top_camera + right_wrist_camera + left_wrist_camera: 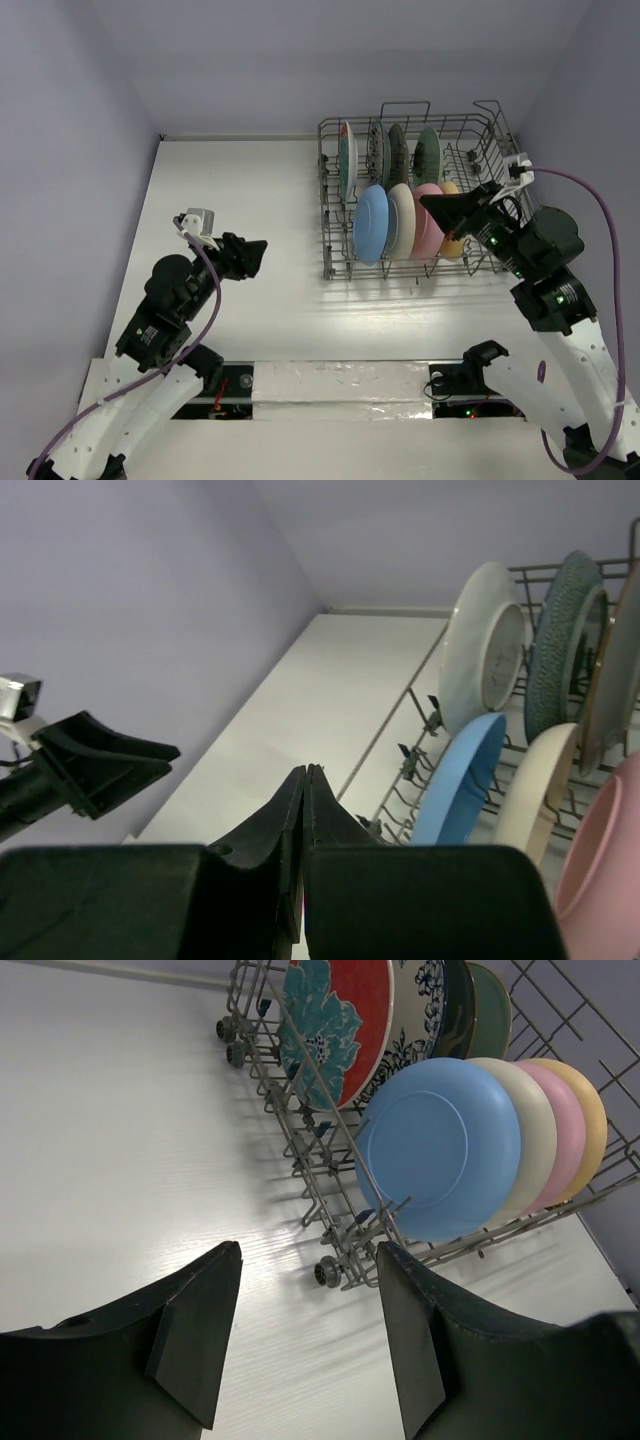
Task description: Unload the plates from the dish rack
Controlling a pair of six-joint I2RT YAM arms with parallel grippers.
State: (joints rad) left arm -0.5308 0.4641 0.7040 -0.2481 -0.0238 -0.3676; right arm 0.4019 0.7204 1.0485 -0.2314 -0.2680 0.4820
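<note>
The grey wire dish rack (326, 205) stands at the table's far right. Its front row holds upright light blue (370, 222), cream (402, 220), pink (428, 218) and orange-yellow (453, 243) plates. The back row holds teal-and-red patterned (346, 160), blue-white patterned (378, 150), dark green (397, 152) and mint green (428, 152) plates. My left gripper (256, 256) is open and empty over bare table, left of the rack; its wrist view (310, 1250) faces the light blue plate (440, 1150). My right gripper (428, 201) is shut and empty (305, 770), hovering just above the pink plate's top edge.
The rack's near-left corner and small wheels (330, 1272) lie just ahead of my left fingers. Lavender walls close off the back and both sides. A white taped strip (340, 385) runs along the table's near edge between the arm bases.
</note>
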